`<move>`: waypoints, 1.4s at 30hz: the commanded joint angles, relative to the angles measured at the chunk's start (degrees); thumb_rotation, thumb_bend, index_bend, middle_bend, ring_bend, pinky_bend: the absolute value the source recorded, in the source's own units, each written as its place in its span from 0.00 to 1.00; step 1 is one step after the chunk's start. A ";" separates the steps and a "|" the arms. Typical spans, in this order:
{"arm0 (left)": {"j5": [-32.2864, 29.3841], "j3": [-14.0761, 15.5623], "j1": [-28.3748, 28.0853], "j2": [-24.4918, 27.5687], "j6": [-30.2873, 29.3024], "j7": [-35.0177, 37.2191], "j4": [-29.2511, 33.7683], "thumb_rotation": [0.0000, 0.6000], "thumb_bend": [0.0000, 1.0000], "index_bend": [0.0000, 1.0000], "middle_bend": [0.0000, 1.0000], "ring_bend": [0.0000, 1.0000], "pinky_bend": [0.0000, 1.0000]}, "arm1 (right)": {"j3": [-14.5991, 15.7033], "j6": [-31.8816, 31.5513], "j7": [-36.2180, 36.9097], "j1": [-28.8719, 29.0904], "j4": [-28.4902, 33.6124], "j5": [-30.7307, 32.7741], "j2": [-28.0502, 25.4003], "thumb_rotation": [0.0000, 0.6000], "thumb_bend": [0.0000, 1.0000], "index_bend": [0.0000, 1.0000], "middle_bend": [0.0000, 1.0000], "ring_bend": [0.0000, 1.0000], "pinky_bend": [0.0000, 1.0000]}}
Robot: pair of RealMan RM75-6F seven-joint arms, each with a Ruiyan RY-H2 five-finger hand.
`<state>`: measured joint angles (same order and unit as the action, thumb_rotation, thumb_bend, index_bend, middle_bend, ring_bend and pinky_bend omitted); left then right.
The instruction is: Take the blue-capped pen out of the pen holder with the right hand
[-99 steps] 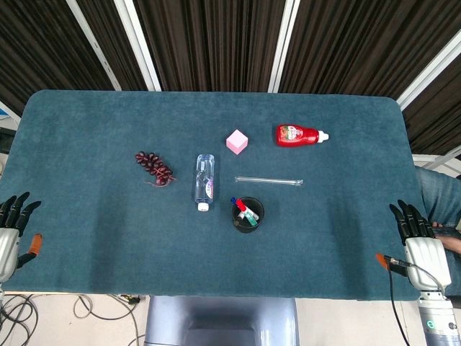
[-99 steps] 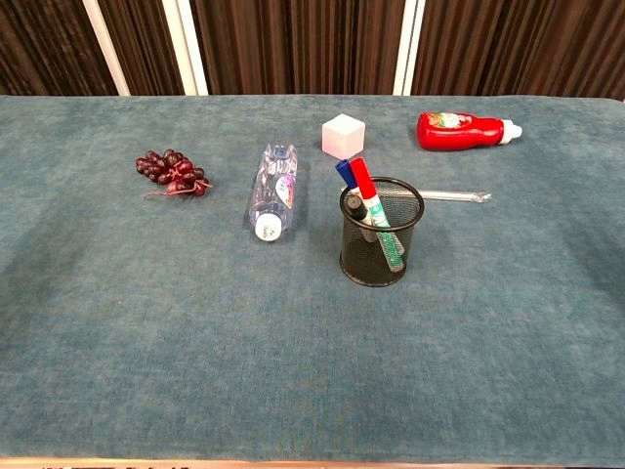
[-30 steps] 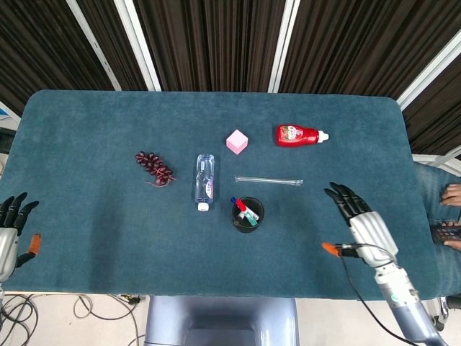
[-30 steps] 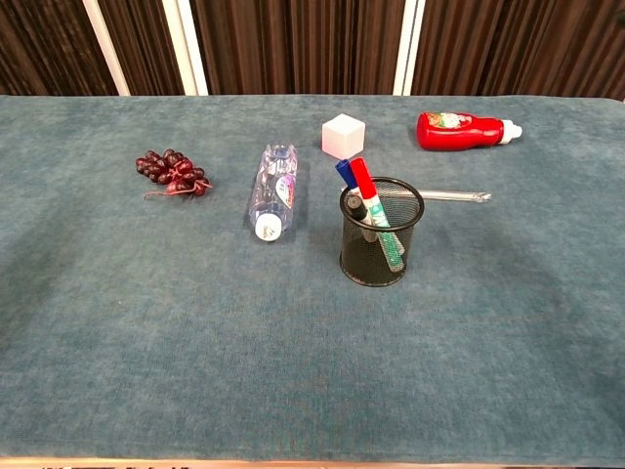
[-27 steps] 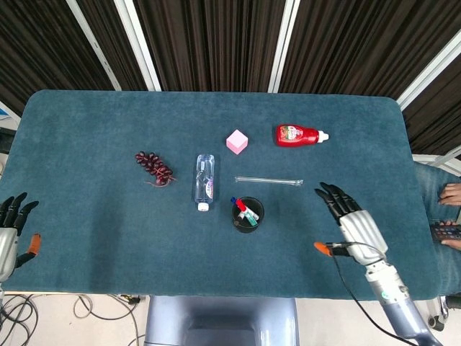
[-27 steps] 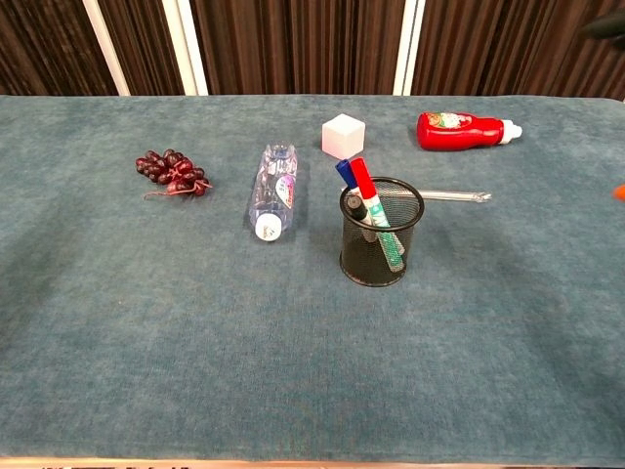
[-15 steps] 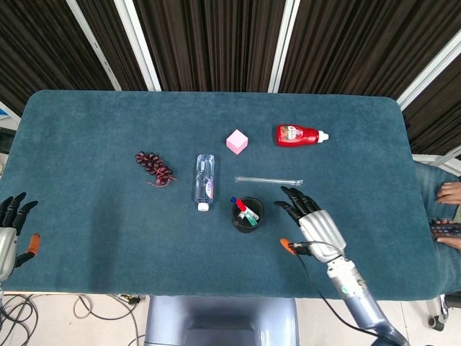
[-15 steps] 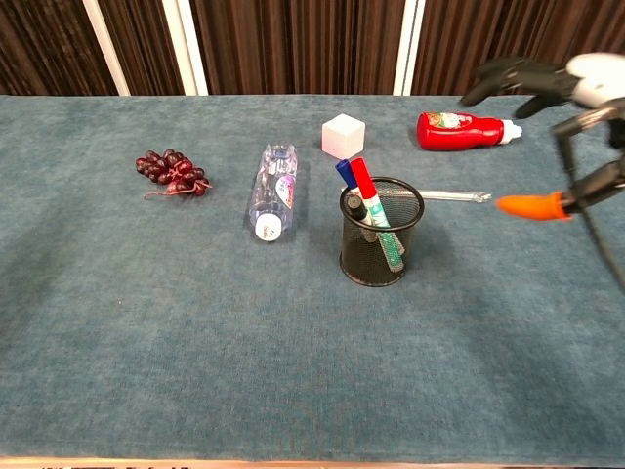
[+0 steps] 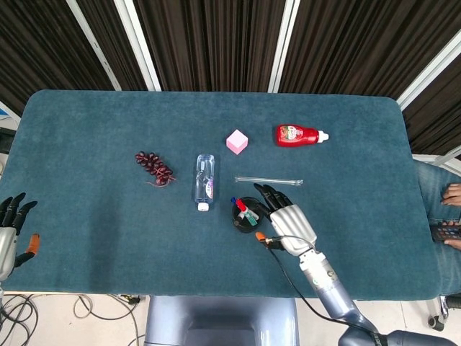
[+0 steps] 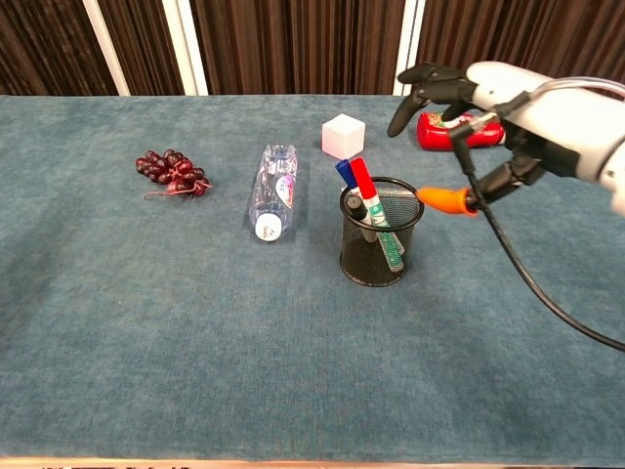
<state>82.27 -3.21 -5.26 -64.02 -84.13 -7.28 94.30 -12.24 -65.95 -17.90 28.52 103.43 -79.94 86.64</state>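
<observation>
Two capped pens, red and blue, lean together in the black mesh pen holder (image 10: 381, 244), so the empty, spread-fingered right hand (image 10: 488, 93) should pinch only the blue-capped pen (image 10: 345, 174).

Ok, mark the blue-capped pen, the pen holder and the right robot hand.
blue-capped pen (image 10: 344, 172), chest view, on its cap.
pen holder (image 10: 376, 259), chest view, on its mesh wall.
right robot hand (image 9: 287, 218), head view, on its back.

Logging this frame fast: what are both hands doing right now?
Left hand: open, holding nothing.
Right hand: open, fingers spread, holding nothing.
</observation>
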 commanded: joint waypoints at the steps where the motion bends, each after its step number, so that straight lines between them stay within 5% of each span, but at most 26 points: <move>1: -0.02 0.02 -0.01 0.02 0.04 -0.02 0.07 1.00 0.44 0.16 0.03 0.04 0.10 | -1.01 1.07 -1.30 1.43 -0.08 1.88 1.25 1.00 0.40 0.35 0.00 0.00 0.17; 25: -1.07 -0.31 0.02 0.19 0.35 0.26 0.45 1.00 0.44 0.16 0.03 0.04 0.10 | -1.28 1.69 -6.54 6.74 -7.27 8.62 11.79 1.00 0.41 0.42 0.00 0.00 0.17; 42: -1.28 -0.36 0.01 0.25 0.43 0.29 0.43 1.00 0.44 0.16 0.03 0.04 0.10 | -1.42 2.09 -4.67 8.09 -10.64 10.38 13.19 1.00 0.46 0.49 0.00 0.00 0.17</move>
<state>80.99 -3.57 -5.25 -63.77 -83.69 -6.99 94.74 -13.69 -63.86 -22.60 36.60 92.83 -69.56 99.81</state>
